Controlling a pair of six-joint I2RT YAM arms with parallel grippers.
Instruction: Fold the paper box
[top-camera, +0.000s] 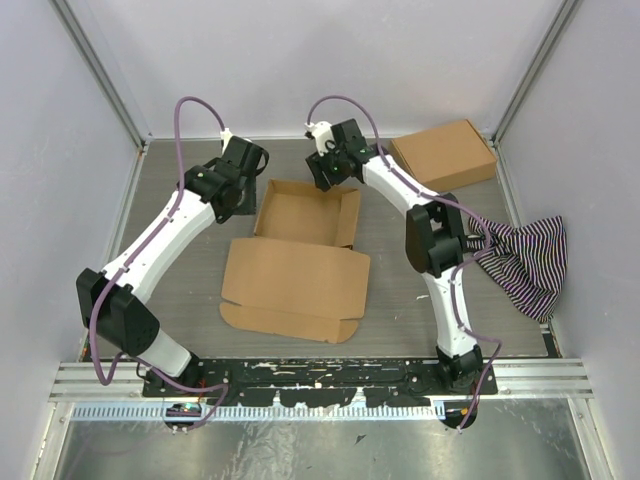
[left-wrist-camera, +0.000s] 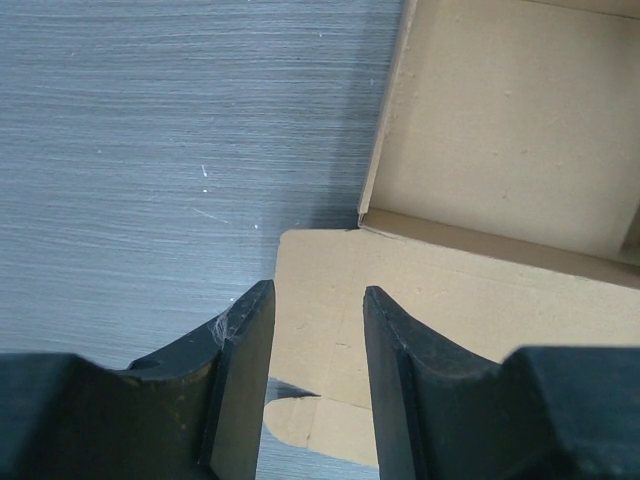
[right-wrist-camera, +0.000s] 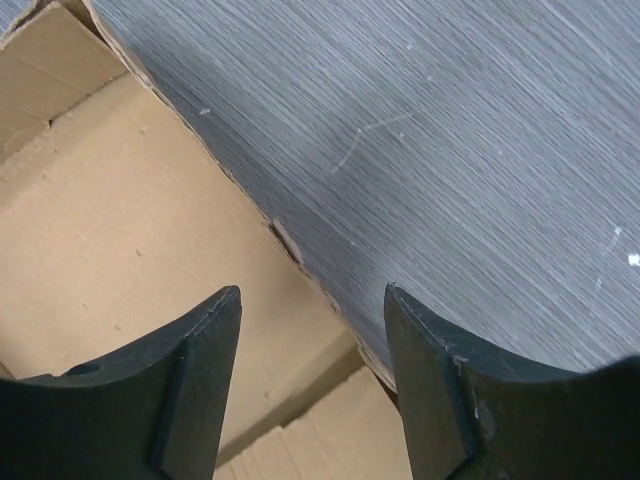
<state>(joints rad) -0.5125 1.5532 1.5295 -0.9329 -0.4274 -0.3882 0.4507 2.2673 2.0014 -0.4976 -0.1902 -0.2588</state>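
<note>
Paper box: lies in the middle of the surface, half formed. Its far part is a shallow tray with raised walls, and its near panel lies flat with the side flaps unfolded.
Why it lies so: by my reading the tray is set and the lid panel is left open so that it can be folded over next.
Left pincer: at the box's far-left corner, jaws apart and empty, above the flat panel's edge where it meets the tray's left wall.
Right pincer: at the box's far-right corner, jaws apart and empty. It straddles the tray's far wall, one finger over the box's inside and the other outside it; whether it touches, I cannot tell.
Arm poses: both bow outward around the box, wrists turned down over its far corners.
Flat carton: beyond the box's far-right corner.
Striped cloth: well right of the box.
</note>
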